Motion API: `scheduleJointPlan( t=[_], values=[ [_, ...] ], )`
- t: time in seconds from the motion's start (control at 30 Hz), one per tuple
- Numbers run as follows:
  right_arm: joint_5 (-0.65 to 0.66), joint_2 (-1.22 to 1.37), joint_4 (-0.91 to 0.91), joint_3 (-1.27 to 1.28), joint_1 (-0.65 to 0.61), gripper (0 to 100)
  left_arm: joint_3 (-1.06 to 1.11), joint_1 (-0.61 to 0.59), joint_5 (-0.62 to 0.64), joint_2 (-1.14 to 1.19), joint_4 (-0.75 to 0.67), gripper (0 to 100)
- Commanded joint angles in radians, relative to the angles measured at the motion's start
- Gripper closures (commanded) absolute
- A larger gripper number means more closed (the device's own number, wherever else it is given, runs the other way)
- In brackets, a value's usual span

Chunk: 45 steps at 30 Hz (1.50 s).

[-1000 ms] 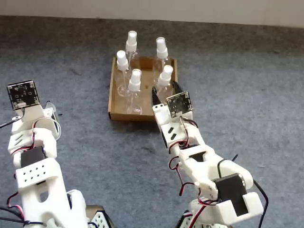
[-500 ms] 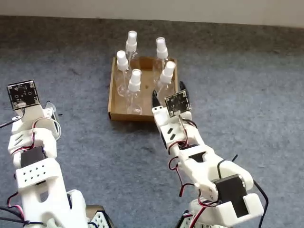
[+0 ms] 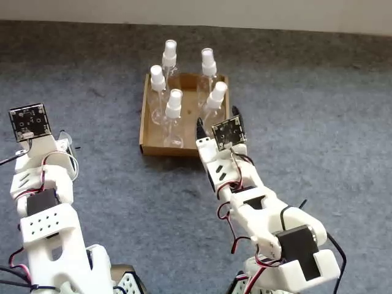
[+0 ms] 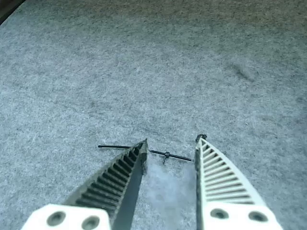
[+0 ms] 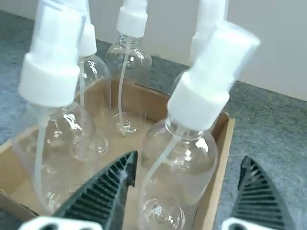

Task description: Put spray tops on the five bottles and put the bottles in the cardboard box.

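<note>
Left end effector (image 4: 172, 140) hangs over grey carpeted desk (image 4: 144, 57), fingers spread apart, one dark (image 4: 120, 177), one white (image 4: 216, 177). Thin black tie (image 4: 165, 154) lies flat on desk, just past both fingertips.

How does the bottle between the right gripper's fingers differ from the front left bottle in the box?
The leaning bottle tips toward the cardboard box's side wall; the front left bottle stands upright. The leaning bottle sits inside the right gripper's open fingers; the front left bottle stands outside them. Both are clear, white-topped, in the box.
</note>
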Motion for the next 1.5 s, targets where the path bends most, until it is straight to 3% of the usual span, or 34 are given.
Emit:
scheduleJointPlan(
  t=[0.0,0.2,0.7,0.87,1.1,1.2,1.47],
  values=[
    [0.011,-0.050,0.005,-0.016,-0.002,72.0,-0.007,-0.005,0.008,-0.007,-0.017,84],
    [0.011,-0.147,0.035,-0.025,0.013,72.0,-0.007,-0.005,0.008,-0.007,-0.017,84],
    [0.006,-0.685,0.607,-0.067,0.013,72.0,-0.004,-0.004,0.008,-0.007,-0.017,84],
    [0.006,-0.874,0.839,-0.010,0.018,72.6,-0.004,0.048,0.008,-0.016,-0.012,84],
    [0.008,-1.182,1.113,0.114,0.019,93.6,-0.002,0.065,0.003,-0.019,-0.006,84],
    [0.008,-1.319,1.205,0.173,0.019,99.7,-0.010,0.064,0.003,-0.021,0.064,84],
    [0.012,-1.662,1.471,0.344,0.019,99.3,0.021,0.065,0.003,-0.254,0.321,84]
  ],
)
